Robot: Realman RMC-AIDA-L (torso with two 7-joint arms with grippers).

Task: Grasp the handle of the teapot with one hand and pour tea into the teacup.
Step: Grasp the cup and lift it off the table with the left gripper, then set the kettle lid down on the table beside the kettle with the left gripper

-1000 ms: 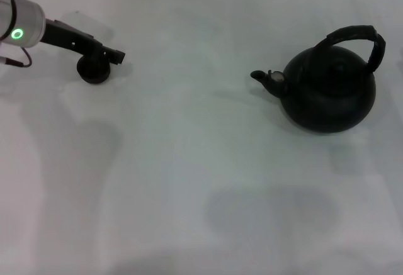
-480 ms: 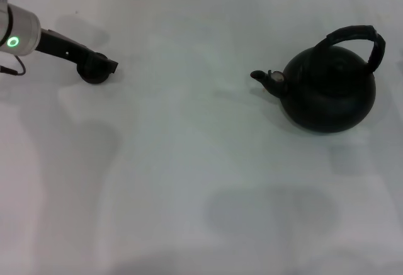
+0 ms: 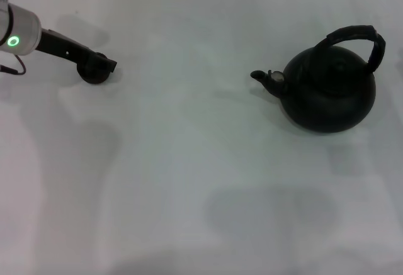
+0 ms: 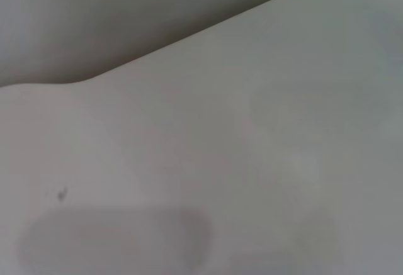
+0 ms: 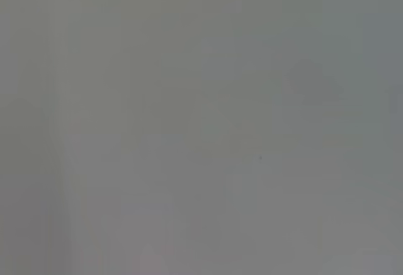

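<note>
The teapot (image 3: 327,92), round and matte black, stands on the white table at the right of the head view, with its short spout (image 3: 261,77) pointing left. Its thick arched handle (image 3: 356,34) rises over the top and nothing holds it. Far away at the upper left sits the tiny black teacup (image 3: 92,76). My left gripper (image 3: 109,65) reaches in from the left edge directly over the cup and hides part of it. I cannot tell whether it touches the cup. No tea shows. My right gripper is out of view.
The white table (image 3: 189,162) stretches wide between cup and teapot. The left wrist view shows only bare tabletop and the table's edge (image 4: 189,33) against a grey background. The right wrist view is a plain grey surface.
My left arm has drawn back to the left over the last second, its tip now ending just past the cup. Teapot and cup have stayed put.
</note>
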